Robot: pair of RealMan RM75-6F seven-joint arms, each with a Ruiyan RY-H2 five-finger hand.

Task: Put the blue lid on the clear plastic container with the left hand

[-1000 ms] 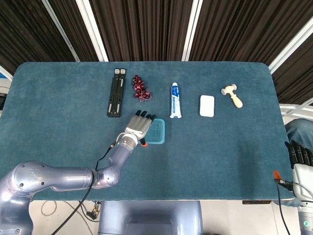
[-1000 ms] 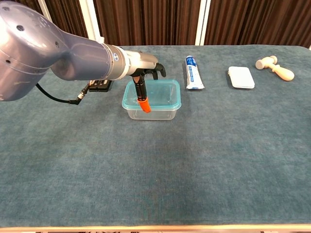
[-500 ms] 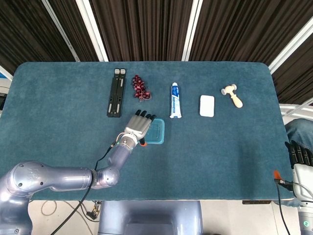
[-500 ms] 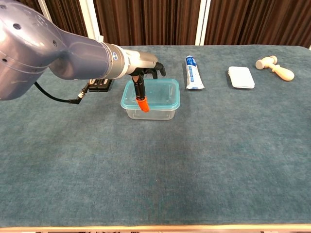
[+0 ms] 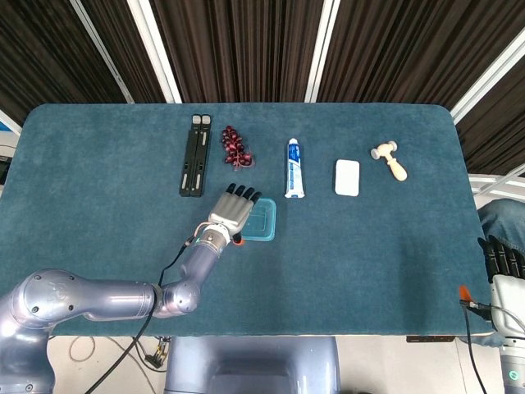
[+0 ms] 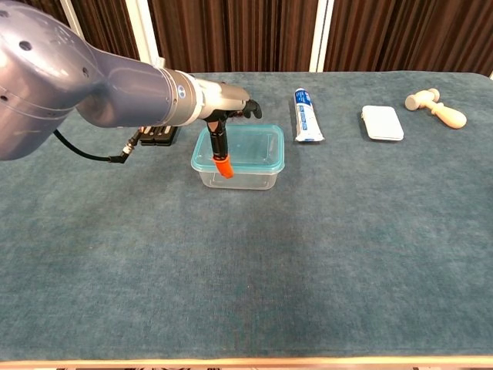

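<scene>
Two hands: our left hand is tilted, open, at the blue lid; our right hand is at the table's edge, its state we cannot tell.
Container: the clear plastic container sits mid-table under the lid, long axis left-right in the chest view.
Writing: the toothpaste tube bears print too small to read.
Change: lid and hand have shifted slightly leftward.

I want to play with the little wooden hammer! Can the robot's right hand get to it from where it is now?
Probably yes. The right hand sits off the table's near right edge, and the wooden hammer lies toward the far right with only bare table between them.
</scene>
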